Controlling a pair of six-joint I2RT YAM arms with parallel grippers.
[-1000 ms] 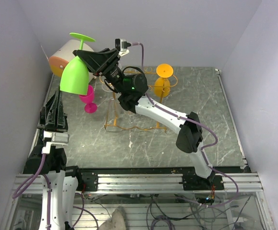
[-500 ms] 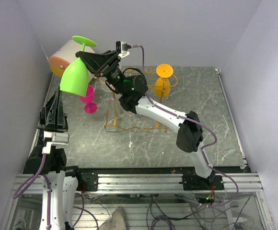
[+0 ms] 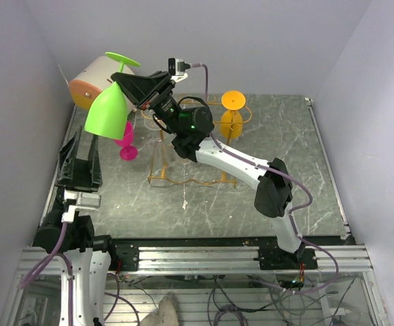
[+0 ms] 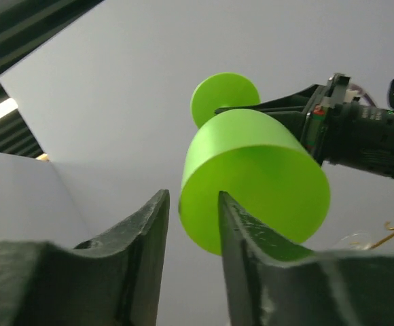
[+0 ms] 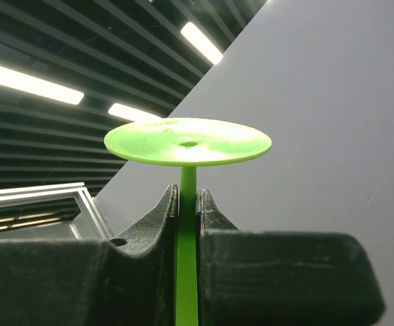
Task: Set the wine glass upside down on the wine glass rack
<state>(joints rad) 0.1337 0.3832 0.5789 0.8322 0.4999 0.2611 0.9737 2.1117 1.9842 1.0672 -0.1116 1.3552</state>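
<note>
Top external | glass (image 3: pixel 107 112) is held inverted, stem clamped in right gripper (image 5: pixel 187 200) | left gripper (image 4: pixel 191 201) is parted, empty

Top view, centre: the right arm (image 3: pixel 217 153) hides part of the wine glass rack (image 3: pixel 183 183). Upper left: the wine glass (image 3: pixel 107 112) partly covers the pink glass (image 3: pixel 127 151).
</note>
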